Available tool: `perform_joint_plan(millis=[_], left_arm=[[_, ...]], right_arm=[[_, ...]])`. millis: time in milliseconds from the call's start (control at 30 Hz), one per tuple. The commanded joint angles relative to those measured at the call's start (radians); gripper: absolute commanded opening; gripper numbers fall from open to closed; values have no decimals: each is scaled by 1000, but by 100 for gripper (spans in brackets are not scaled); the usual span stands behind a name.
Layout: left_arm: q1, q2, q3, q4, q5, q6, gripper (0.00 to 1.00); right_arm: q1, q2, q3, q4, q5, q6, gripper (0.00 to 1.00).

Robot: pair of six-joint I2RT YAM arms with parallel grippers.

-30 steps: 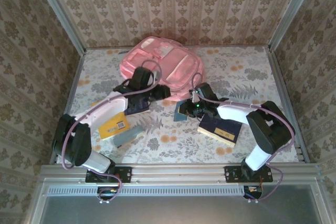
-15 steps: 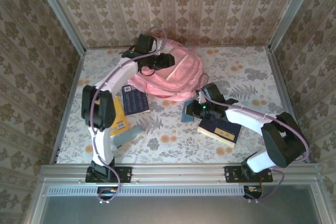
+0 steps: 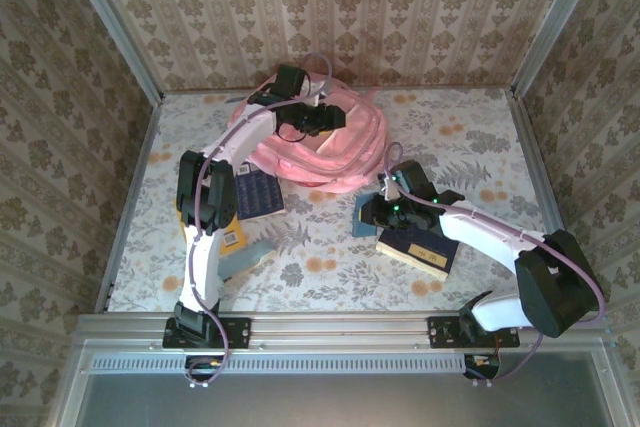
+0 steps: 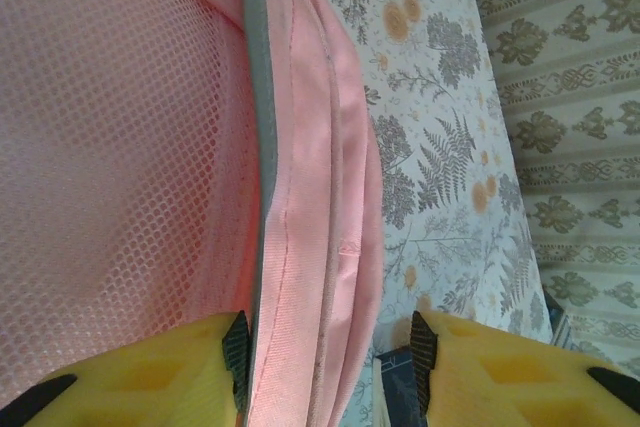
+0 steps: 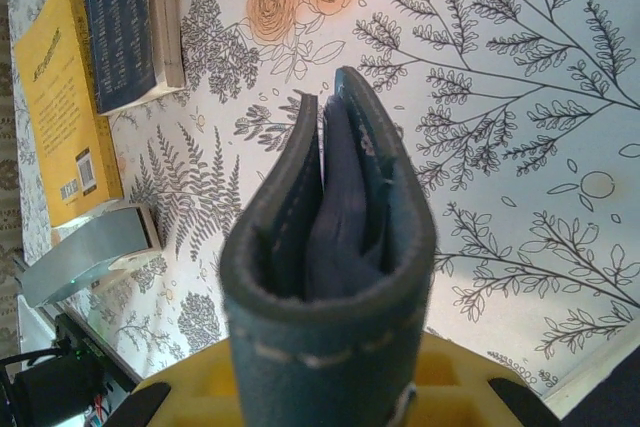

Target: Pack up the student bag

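The student bag, pink and bulky, lies at the back middle of the table. Over its far side my left gripper is closing on a thick folded pink edge that runs between the jaws. That edge presses the left pad, with pink mesh beside it. My right gripper hangs just in front of the bag, shut on a dark blue stitched case. The case stands on end above the floral tabletop, and its folded layers face the right wrist camera.
A dark blue book, a yellow book and a grey box lie left of centre. A navy book rests under my right forearm. Patterned walls close off the table's back and sides.
My left arm swung from the bag's near edge back over the bag. My right gripper drifted slightly right with the case.
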Motion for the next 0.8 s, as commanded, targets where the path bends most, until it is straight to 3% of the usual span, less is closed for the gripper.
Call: perform_joint_plan(millis=[0, 267, 500, 700, 767], left_arm=[[1, -1, -31, 4, 46, 33, 47], [1, 12, -24, -42, 2, 72, 46], [-9, 42, -19, -44, 23, 84, 33], [-8, 51, -8, -88, -63, 118, 32], [-7, 50, 8, -109, -113, 139, 26]], right_arm=[[-9, -4, -2, -12, -11, -23, 13], [-13, 10, -17, 27, -43, -2, 13], [-30, 57, -38, 82, -86, 28, 13], [-34, 57, -47, 115, -106, 58, 13], [-34, 44, -48, 113, -103, 61, 13]])
